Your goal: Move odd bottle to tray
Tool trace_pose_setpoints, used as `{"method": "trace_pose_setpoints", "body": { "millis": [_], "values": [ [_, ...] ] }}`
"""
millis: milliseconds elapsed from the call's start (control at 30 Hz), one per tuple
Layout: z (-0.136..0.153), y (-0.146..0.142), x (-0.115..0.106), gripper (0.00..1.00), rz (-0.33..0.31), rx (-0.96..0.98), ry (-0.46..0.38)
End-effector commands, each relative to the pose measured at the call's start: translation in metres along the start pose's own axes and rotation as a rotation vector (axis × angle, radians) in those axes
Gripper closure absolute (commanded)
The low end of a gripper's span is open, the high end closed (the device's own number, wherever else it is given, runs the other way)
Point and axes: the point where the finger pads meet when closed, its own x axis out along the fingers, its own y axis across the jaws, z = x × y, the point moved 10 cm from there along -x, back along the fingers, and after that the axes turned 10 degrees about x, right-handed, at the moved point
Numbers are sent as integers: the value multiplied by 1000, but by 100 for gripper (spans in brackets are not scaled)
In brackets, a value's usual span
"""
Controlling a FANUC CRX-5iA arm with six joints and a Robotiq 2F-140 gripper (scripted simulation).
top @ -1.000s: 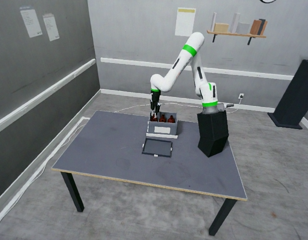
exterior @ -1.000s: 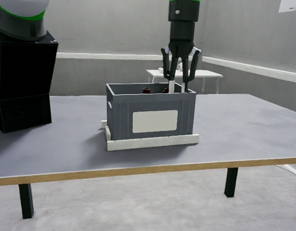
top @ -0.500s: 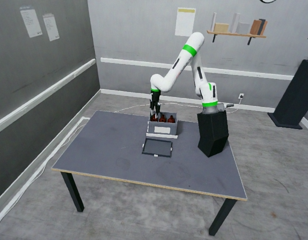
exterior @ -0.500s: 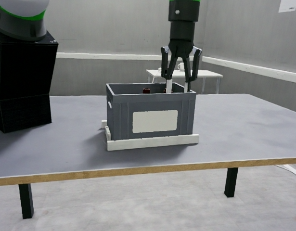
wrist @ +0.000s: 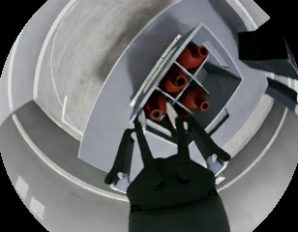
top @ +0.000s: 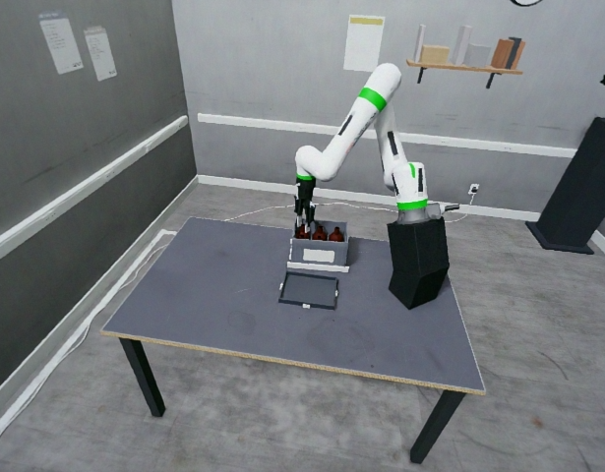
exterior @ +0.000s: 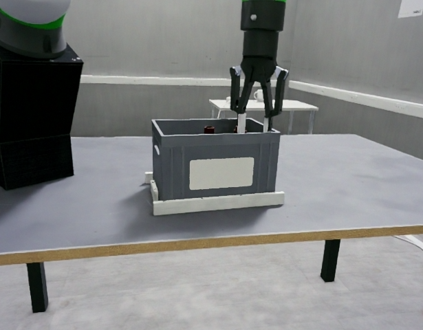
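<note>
The grey crate stands mid-table on a white base and also shows in the exterior view and the wrist view. Brown bottles stand upright in its cells; I see their tops. My gripper points straight down into the crate's end farthest from the robot base. Its fingers are open and stand on either side of the end bottle's neck, apart from it. The dark tray lies empty just in front of the crate.
The robot's black pedestal stands on the table to the right of the crate. The crate's white base rail juts out along its front. A small white table stands behind, off the work table.
</note>
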Motion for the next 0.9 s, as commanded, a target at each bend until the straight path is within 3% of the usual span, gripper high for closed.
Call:
{"method": "trace_pose_setpoints", "body": {
  "millis": [0,400,867],
  "values": [
    [0,0,-1,56,-1,0,-1],
    [0,0,-7,56,-1,0,-1],
    [0,0,-40,56,-1,0,-1]
  ]
}}
